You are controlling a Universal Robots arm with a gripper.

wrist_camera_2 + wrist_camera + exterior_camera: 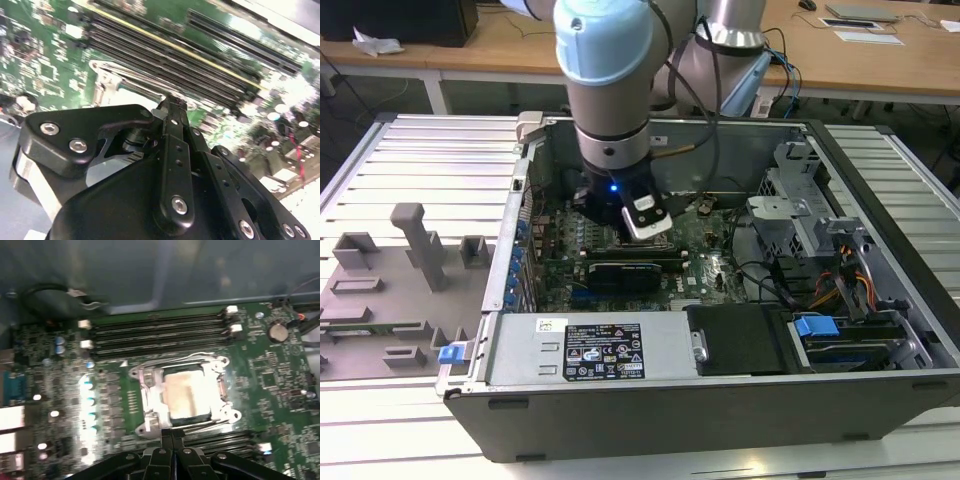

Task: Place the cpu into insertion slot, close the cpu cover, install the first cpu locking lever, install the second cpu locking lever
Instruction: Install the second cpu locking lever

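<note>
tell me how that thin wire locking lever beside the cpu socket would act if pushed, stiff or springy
Probably springy: the locking lever looks like a thin bent wire rod. Likely light and slippery, being bare shiny metal. It runs along the cpu cover, so it would probably pivot rather than slide.

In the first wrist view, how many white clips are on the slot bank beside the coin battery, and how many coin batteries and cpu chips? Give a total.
white clips: 4
coin battery: 1
cpu: 1
Total: 6

Shiny bare-metal cpu cover (150,390); matt black plastic end effector (171,436).
</note>
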